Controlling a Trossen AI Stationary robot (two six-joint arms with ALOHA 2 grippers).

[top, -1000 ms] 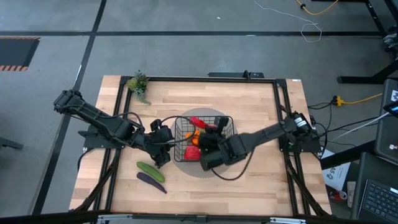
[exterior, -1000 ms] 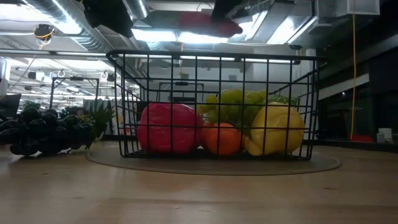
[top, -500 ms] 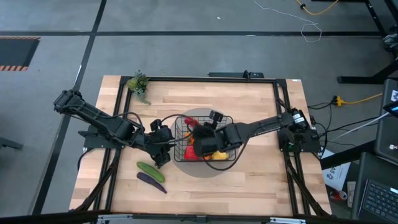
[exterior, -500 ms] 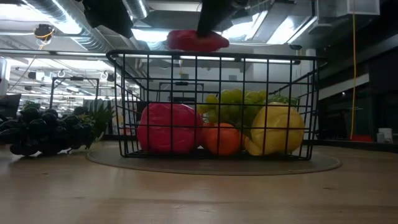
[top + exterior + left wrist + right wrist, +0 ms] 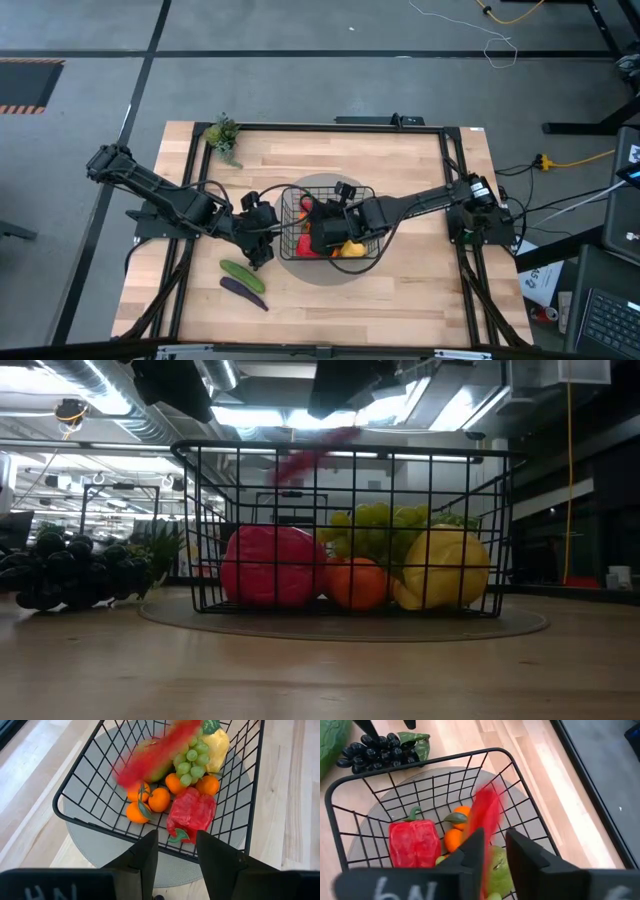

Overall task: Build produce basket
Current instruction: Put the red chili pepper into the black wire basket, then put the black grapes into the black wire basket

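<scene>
**Red item blurred in mid-air over the basket**

Right now the right gripper (image 5: 322, 228) hangs above the basket (image 5: 366, 200), which sits on a round grey mat (image 5: 325, 181). Its fingers (image 5: 470, 851) stand slightly spread, and a long red piece of produce (image 5: 484, 817) shows as a motion blur just beyond their tips, over the basket's inside; whether the pads touch it cannot be told. From the low view the same red streak (image 5: 312, 452) sits level with the basket's top rim, under the dark gripper body.

Inside the basket lie a red pepper (image 5: 191, 815), several oranges (image 5: 159, 799), green grapes (image 5: 191, 762), a yellow pepper (image 5: 216, 745) and a green pear (image 5: 495, 870).

Beside the basket, on the left arm's side, the left gripper (image 5: 262, 238) waits with its fingers (image 5: 142, 857) spread and nothing between them, pointing at the basket's wall. Dark grapes (image 5: 70, 572) rest on the table just outside the basket. A cucumber (image 5: 242, 273) and a purple eggplant (image 5: 243, 292) lie together near the basket's front-left corner, and a small potted plant (image 5: 222, 134) stands well apart from the basket.
</scene>
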